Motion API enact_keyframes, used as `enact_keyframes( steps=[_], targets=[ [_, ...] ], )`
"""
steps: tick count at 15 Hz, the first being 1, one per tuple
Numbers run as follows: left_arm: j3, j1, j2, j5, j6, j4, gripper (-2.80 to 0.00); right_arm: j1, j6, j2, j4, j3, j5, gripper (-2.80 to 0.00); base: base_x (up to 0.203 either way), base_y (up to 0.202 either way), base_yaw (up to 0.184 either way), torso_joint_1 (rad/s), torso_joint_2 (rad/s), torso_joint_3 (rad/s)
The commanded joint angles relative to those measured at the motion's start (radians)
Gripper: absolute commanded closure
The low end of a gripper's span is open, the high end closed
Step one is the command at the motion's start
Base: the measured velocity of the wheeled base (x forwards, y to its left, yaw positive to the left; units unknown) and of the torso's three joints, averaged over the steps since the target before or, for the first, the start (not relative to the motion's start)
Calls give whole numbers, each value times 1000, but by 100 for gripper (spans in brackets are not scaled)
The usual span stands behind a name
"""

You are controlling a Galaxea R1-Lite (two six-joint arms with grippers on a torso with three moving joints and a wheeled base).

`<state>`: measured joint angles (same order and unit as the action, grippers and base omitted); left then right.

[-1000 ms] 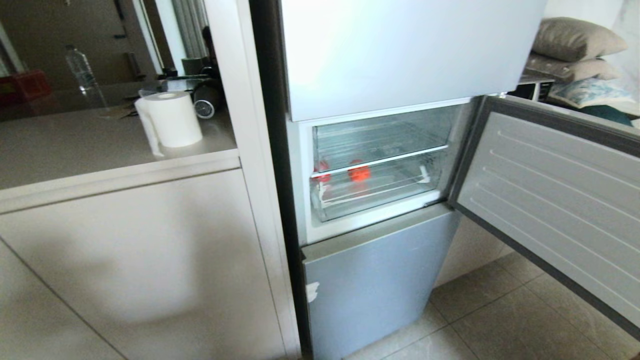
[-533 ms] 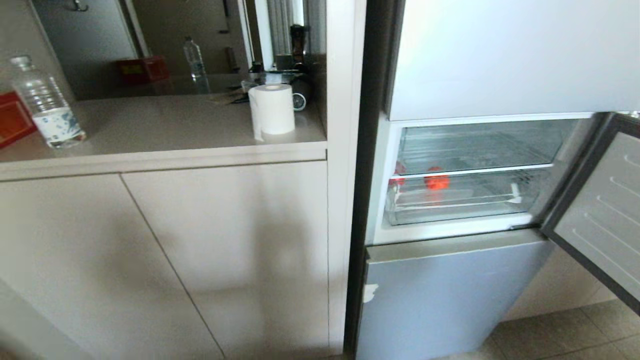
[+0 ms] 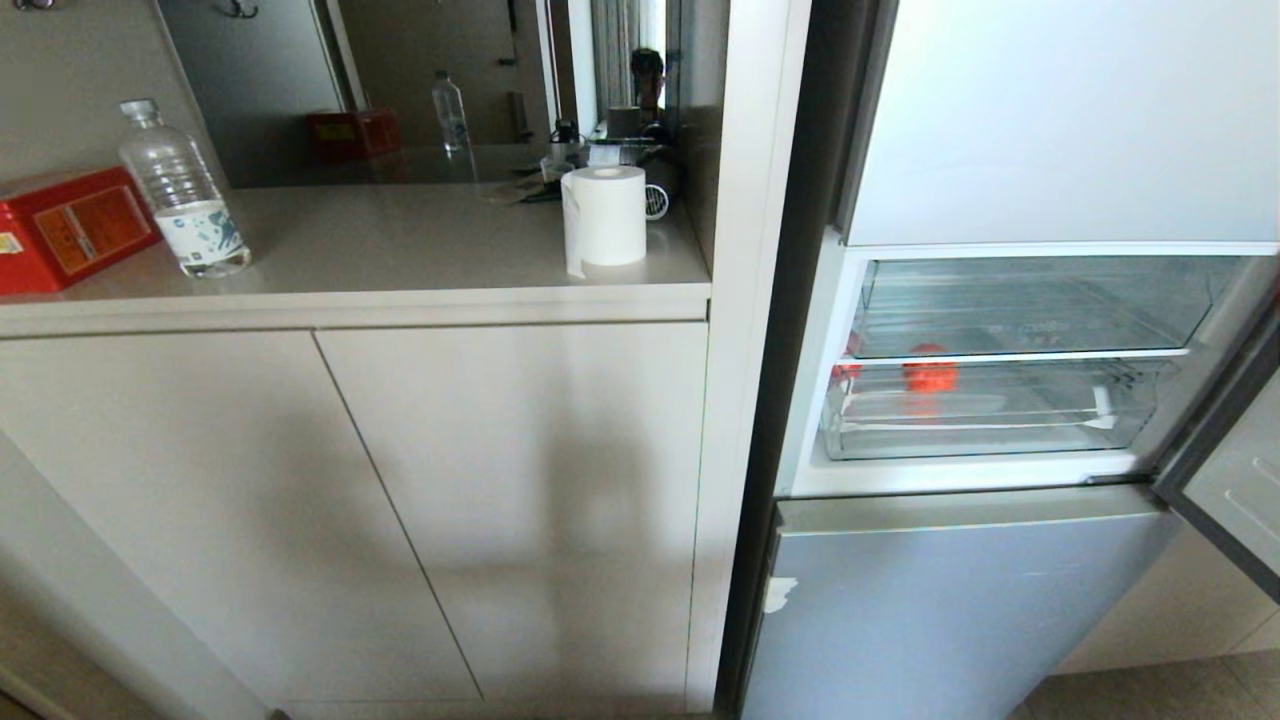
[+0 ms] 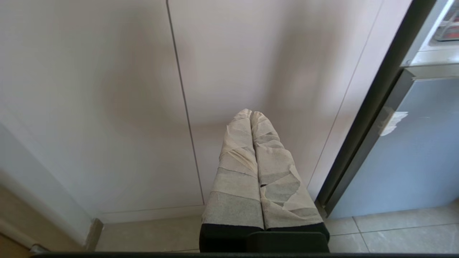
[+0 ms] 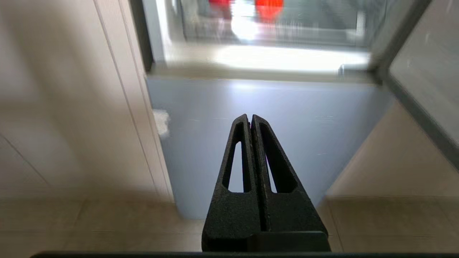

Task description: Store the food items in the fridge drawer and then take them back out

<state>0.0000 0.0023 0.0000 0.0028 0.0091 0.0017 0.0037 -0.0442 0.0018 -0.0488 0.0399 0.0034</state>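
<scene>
The fridge (image 3: pixel 1050 120) stands at the right of the head view with its middle door (image 3: pixel 1235 480) swung open. Inside, the clear fridge drawer (image 3: pixel 990 438) sits pushed in under a shorter clear bin (image 3: pixel 1020 305). A red round fruit (image 3: pixel 930 375) lies in the drawer, and a second red patch (image 3: pixel 848 368) shows at the drawer's left end; I cannot tell what that patch is. Neither arm shows in the head view. My left gripper (image 4: pixel 251 113), fingers wrapped in pale tape, is shut and empty before the beige cabinet. My right gripper (image 5: pixel 250 116) is shut and empty, low before the fridge's bottom front, with the fruit (image 5: pixel 269 7) far above it.
Beige cabinets (image 3: pixel 350 500) fill the left, under a counter (image 3: pixel 400 250) with a water bottle (image 3: pixel 185 200), a red box (image 3: pixel 70 225) and a paper roll (image 3: pixel 603 215). Tiled floor (image 4: pixel 394 236) lies below. The open door juts out at the right.
The whole head view has swung leftward, so the fridge now sits further right and the bottle and red box have come into view. The fruit and drawer have not moved.
</scene>
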Motion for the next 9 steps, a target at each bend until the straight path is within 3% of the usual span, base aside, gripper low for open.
enact_keyframes(
  steps=[1, 5, 6, 9],
  targets=[
    [0, 1, 2, 0, 0, 0, 0, 1, 24, 71, 11, 101, 28, 0, 0, 0, 0, 0, 0, 0],
    [0, 1, 2, 0, 0, 0, 0, 4, 169, 543, 90, 307, 157, 0, 0, 0, 0, 0, 0, 0],
    [0, 1, 3, 0, 0, 0, 0, 5, 198, 678, 149, 334, 191, -280, 0, 0, 0, 0, 0, 0],
    [0, 1, 2, 0, 0, 0, 0, 8, 249, 1070, 365, 375, 254, -280, 0, 0, 0, 0, 0, 0]
  ],
)
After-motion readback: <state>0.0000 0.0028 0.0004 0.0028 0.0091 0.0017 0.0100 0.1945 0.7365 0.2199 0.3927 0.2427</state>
